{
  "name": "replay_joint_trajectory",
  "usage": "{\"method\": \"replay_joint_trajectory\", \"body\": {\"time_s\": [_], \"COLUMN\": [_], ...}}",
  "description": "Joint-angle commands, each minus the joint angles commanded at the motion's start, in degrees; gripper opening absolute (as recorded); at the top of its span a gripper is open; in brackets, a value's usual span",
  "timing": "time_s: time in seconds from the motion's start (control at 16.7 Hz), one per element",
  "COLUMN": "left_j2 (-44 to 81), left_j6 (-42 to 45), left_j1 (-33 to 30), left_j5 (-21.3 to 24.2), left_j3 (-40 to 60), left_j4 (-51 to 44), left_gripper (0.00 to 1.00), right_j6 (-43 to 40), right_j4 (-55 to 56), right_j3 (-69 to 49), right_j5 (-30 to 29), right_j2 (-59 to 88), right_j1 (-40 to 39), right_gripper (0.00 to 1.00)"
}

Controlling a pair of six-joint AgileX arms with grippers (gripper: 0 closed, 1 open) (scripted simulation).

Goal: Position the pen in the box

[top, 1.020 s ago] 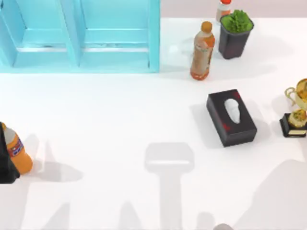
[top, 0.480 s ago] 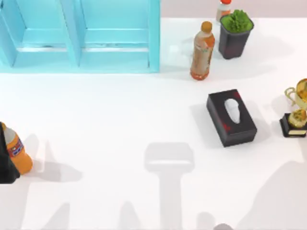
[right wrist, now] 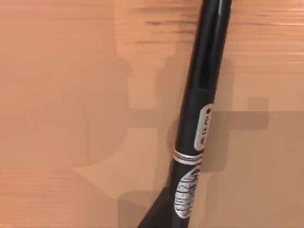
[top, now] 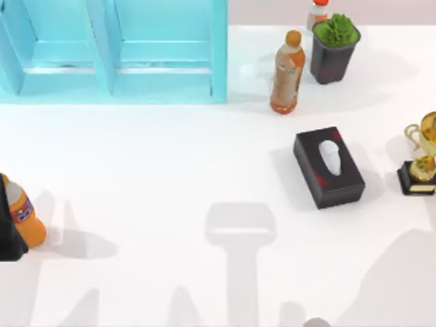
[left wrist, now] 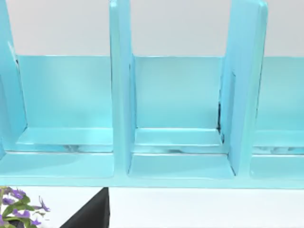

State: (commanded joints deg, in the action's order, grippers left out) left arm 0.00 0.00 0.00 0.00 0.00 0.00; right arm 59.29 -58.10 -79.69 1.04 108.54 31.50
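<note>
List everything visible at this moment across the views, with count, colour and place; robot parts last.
Shelf unit: one, light blue, top view's upper left.
Tea bottle: one, amber, upper right of centre.
Potted plant: one, green in dark pot, upper right.
White bottle: one, orange cap, behind the pot.
Tissue box: one, black, right of centre.
Trophy: one, gold, right edge.
Orange bottle: one, left edge.
Pen: one, black, against brown surface, right wrist view.
Purple flowers: one cluster, left wrist view.

Three bottles [top: 287, 71], one tissue box [top: 329, 167], one potted plant [top: 334, 48], one trophy [top: 420, 157], one blue shelf [top: 112, 51], one pen [right wrist: 199, 118].
</note>
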Motion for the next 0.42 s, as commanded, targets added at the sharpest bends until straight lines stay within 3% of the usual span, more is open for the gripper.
{"method": "replay_joint_trajectory", "body": {"time_s": [0.12,0.42], "left_j2": [0.0,0.0], "left_j6": [0.0,0.0], "left_j1": [0.0,0.0], "left_j5": [0.0,0.0], "left_j3": [0.0,0.0], "left_j4": [0.0,0.0], "left_gripper": [1.0,1.0], "right_j6": [0.0,0.0], "right_j4": [0.0,0.0], "right_j3": [0.0,0.0], "right_j5": [0.0,0.0], "right_j2": [0.0,0.0], "right_j1": [0.0,0.0], "right_gripper": [1.0,1.0]}}
